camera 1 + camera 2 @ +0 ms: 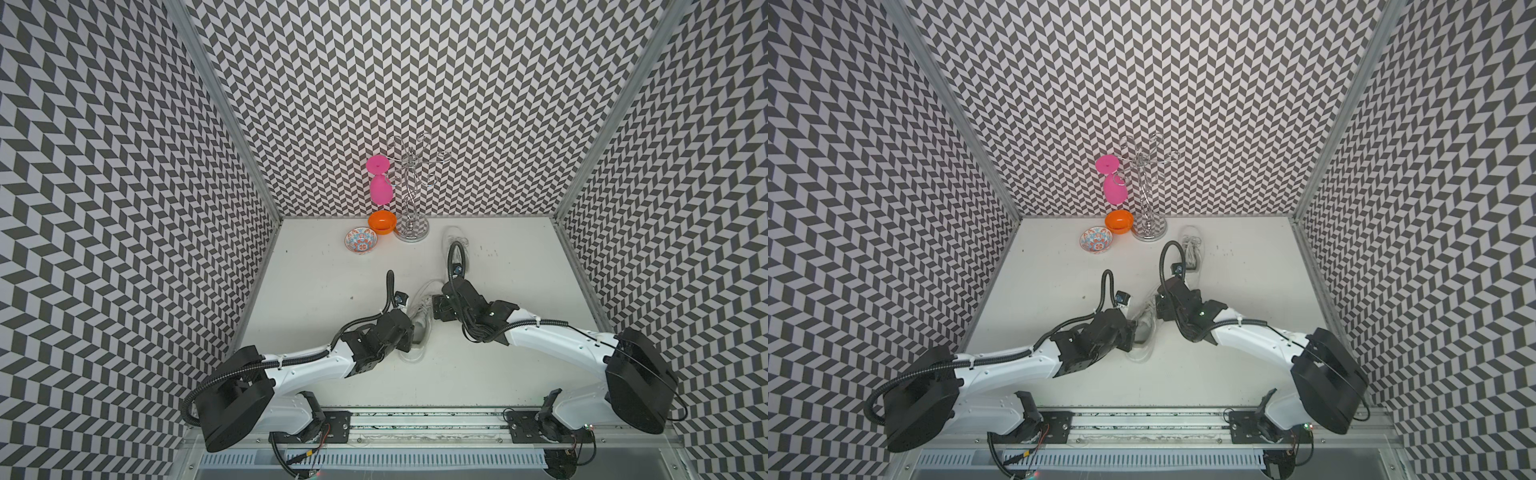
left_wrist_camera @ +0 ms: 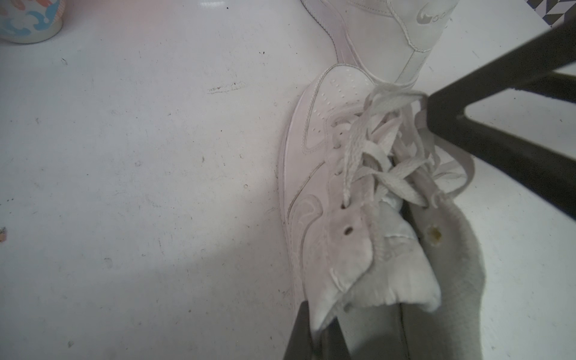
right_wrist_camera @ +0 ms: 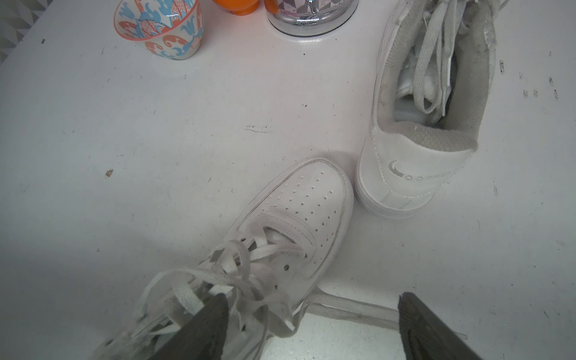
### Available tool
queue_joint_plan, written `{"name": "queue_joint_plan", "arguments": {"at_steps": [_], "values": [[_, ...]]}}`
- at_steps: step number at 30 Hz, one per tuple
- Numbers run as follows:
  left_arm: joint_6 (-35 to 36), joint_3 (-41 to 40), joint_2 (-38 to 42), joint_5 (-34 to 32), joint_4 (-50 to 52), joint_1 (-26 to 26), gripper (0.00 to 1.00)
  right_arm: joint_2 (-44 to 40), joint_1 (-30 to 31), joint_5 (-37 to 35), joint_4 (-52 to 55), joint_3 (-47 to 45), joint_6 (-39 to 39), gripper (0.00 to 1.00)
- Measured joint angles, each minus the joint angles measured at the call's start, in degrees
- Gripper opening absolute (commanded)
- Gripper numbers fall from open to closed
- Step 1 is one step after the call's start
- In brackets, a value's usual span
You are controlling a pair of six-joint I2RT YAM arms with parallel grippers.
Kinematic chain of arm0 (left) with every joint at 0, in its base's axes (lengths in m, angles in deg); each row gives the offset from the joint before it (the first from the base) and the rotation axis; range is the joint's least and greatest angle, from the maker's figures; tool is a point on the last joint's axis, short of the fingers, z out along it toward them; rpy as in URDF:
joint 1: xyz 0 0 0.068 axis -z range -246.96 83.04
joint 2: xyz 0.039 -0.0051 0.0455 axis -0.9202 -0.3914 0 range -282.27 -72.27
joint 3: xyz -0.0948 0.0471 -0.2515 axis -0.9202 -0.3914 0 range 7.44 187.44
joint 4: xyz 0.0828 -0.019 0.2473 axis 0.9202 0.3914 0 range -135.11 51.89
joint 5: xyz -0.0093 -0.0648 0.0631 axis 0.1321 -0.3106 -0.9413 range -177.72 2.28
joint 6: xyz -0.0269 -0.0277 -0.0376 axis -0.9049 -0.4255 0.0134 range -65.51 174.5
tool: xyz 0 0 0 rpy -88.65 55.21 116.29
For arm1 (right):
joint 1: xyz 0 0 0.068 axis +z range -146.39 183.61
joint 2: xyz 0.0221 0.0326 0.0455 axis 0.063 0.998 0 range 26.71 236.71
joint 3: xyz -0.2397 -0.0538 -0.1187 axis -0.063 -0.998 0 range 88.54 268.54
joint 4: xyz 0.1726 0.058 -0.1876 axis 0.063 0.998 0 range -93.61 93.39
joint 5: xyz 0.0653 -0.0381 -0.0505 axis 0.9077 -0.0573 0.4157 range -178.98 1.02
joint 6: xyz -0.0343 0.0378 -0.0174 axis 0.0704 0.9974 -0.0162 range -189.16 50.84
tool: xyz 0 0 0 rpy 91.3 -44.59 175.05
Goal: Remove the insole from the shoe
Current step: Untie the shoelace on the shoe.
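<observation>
White shoe (image 2: 314, 174) sits mid-table, its likely soft, light insole hidden inside; left gripper (image 2: 316, 339) pinches the collar (image 2: 330, 290), right gripper (image 3: 311, 314) hangs spread over the laces (image 3: 237, 274), and I'd take its heel edge.

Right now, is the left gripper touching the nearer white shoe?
Touching. The left wrist view shows the left gripper shut on the collar edge of the nearer white shoe.

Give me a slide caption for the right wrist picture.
Open right gripper over laces of the near sneaker; second sneaker and patterned cup beyond.
</observation>
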Motion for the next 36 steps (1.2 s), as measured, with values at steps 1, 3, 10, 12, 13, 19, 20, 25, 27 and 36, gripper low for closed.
{"name": "queue_joint_plan", "arguments": {"at_steps": [1,3,10,12,13,19,20,25,27,36], "values": [[0.0,0.0,0.0,0.0,0.0,0.0,0.0,0.2,0.0,0.0,0.1,0.1,0.1,0.83],[0.0,0.0,0.0,0.0,0.0,0.0,0.0,1.0,0.0,-0.2,0.8,0.5,0.4,0.8],[0.0,0.0,0.0,-0.1,0.0,0.2,0.0,1.4,0.5,0.1,2.9,0.3,1.7,0.73],[0.0,0.0,0.0,-0.2,0.0,0.2,0.0,1.4,0.8,0.2,3.4,0.3,1.9,0.73],[0.0,0.0,0.0,-0.2,0.0,0.2,0.0,1.4,1.0,0.5,3.5,0.2,2.0,0.73],[-0.1,0.3,-0.2,-0.9,0.4,0.4,0.0,1.6,1.6,2.3,4.0,-0.5,2.8,0.74],[-0.2,0.4,-0.3,-1.3,0.6,0.6,0.0,1.8,1.6,2.3,4.0,-0.5,2.9,0.74],[-1.0,0.6,0.0,-4.7,1.7,2.3,0.0,4.8,1.6,0.2,3.9,-1.0,4.3,0.74],[-1.0,0.6,0.7,-5.4,2.6,2.7,0.0,5.7,1.6,-1.3,4.0,-1.7,4.8,0.73],[0.3,-0.5,3.6,-4.1,5.0,3.1,0.0,0.4,1.3,-7.9,-1.8,-5.1,5.1,0.75]]}}
